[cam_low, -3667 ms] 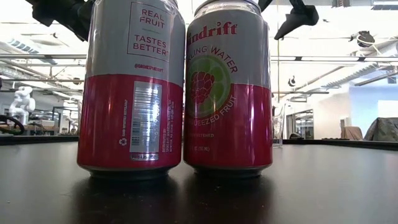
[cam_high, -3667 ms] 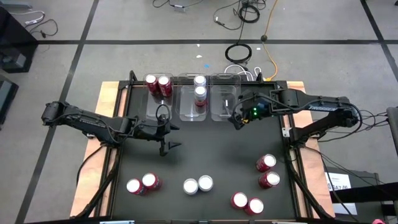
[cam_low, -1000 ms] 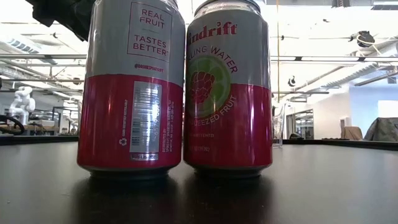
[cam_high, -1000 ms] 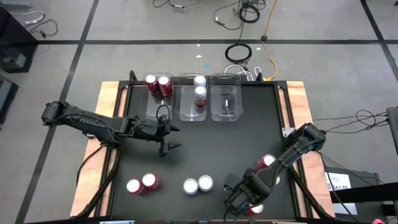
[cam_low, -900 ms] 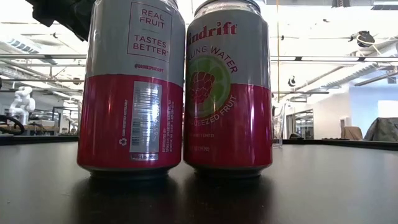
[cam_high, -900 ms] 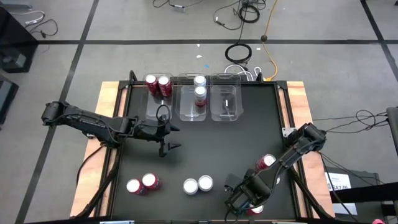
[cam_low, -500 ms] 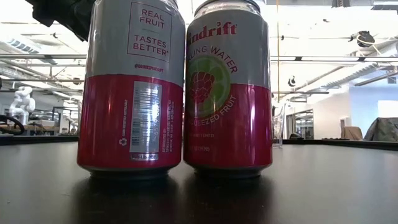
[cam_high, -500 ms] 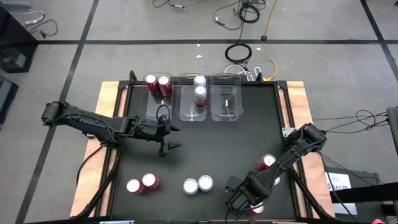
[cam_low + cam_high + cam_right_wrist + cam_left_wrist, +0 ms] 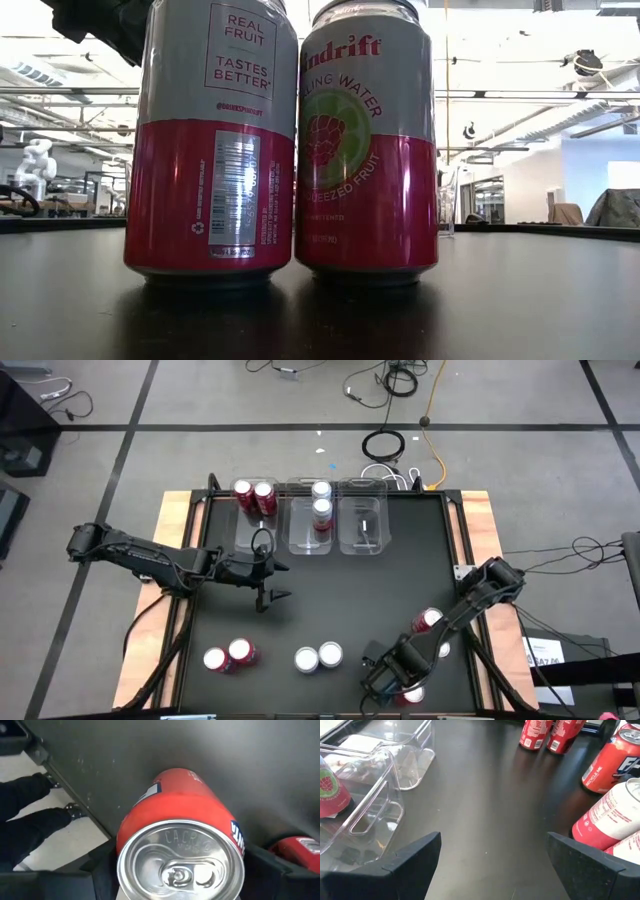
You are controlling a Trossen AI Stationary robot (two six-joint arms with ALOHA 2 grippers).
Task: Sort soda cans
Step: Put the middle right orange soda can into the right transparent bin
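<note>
Looking straight down in the high view: standing upright on their bases, long axes vertical and silver tops turned up at the camera, two red-bodied cans (image 9: 253, 495) in the left clear bin (image 9: 243, 532), two silver-topped cans (image 9: 321, 500) in the middle bin (image 9: 305, 535), a red pair (image 9: 229, 655) and a white pair (image 9: 318, 656) near the front edge of the black table (image 9: 330, 595), and two red cans (image 9: 427, 622) at front right; reaching down at the front right, the right gripper (image 9: 392, 682) covering another can; waiting mid-left with fingers spread and holding nothing, the left gripper (image 9: 268, 598). Looking level in the low view: filling the frame, two pink-and-silver cans (image 9: 290, 145) standing upright side by side and touching, labels facing the camera. Looking along the left wrist view: flanking bare tabletop, that gripper's two dark fingers (image 9: 415, 862) held wide apart; standing beyond, red cans (image 9: 612, 762), and a clear bin (image 9: 380, 780) holding a pink-labelled can (image 9: 330, 792). Looking down in the right wrist view: pointing its pull-tab top at the lens, a red can (image 9: 180, 852) standing on the table, axis running straight up toward the camera, with dark fingers (image 9: 102, 865) sitting close on either side of its body; not clear whether actually pressing on it.
</note>
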